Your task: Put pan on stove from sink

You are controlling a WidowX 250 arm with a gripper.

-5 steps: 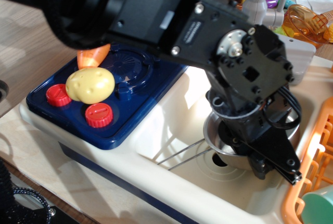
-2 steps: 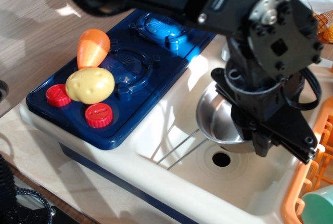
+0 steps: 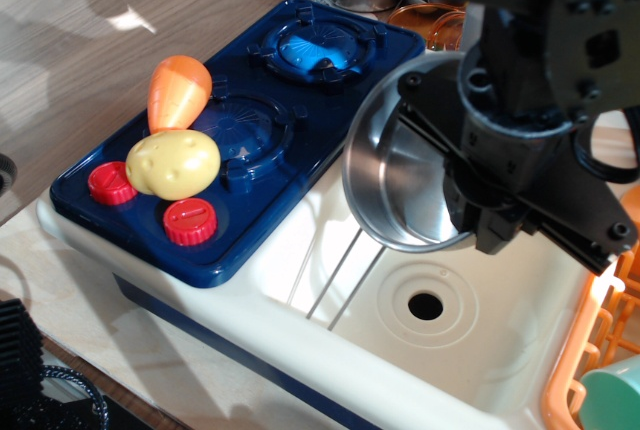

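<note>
Change: pan (image 3: 400, 190) has risen out of the sink (image 3: 440, 340); a second ago it sat low by the drain, now it hangs clear above the basin.
Stove (image 3: 250, 120): just left of the pan, potato (image 3: 172, 163) and carrot (image 3: 178, 90) on it.
Hand (image 3: 490, 230): mine, clamped on the pan's right rim.
Pan's tilt: bowl tipped, opening facing left.
Handle (image 3: 335, 275): long axis runs down-left over the sink.
</note>
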